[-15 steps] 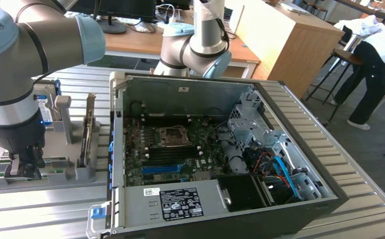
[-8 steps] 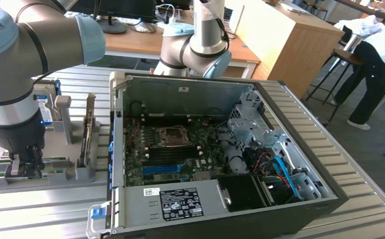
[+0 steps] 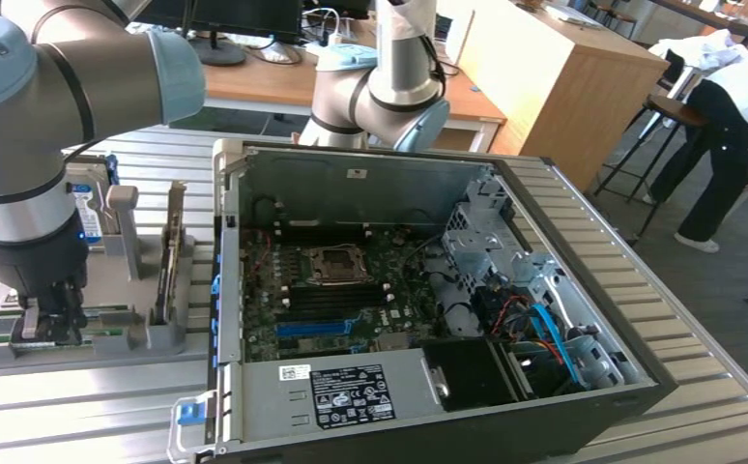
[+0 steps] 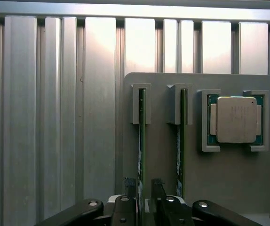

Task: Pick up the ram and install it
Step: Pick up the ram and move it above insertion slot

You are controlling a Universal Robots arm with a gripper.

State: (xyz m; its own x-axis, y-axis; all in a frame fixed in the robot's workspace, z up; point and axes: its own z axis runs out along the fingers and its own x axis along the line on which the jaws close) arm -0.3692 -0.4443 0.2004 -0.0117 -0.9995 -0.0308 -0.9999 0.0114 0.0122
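We see the gripper (image 4: 143, 186) lowered over a grey fixture plate (image 4: 198, 181), with its two dark fingers (image 4: 129, 200) drawn in around the ram (image 4: 141, 141). One finger stands on each side of the thin green stick. The jaws are narrowed well short of wide open and stand around the stick at its middle, not yet gripping it. The ram stands on edge in its groove on the plate, and its far end is tucked into a small grey U-shaped clip (image 4: 141, 103).

Just beside the gripper, a second ram stick (image 4: 181, 141) stands parallel to the first in a matching clip. Its middle is close to the outer side of one finger. Past that stick, farther from the gripper, a processor (image 4: 236, 120) with a silver lid lies flat in a bracketed pocket of the same plate. The plate rests on a ribbed aluminium table (image 4: 55, 117).

In the exterior view the arm comes straight down onto the fixture. A hard drive (image 3: 87, 208) with a blue-and-white label stands upright just behind the wrist. Toward the exterior view's right of the gripper, near the fixture, an open computer case (image 3: 567, 242) lies on its side. Its motherboard (image 3: 393, 324) faces up, with an empty CPU socket (image 3: 335, 263), a blue slot strip (image 3: 312, 327) and a power supply (image 3: 335, 391) at the near edge. Well beyond the case a second robot arm (image 3: 393, 92) stands before a wooden desk (image 3: 567, 77). A person (image 3: 735, 126) is bent over far away from the gripper.
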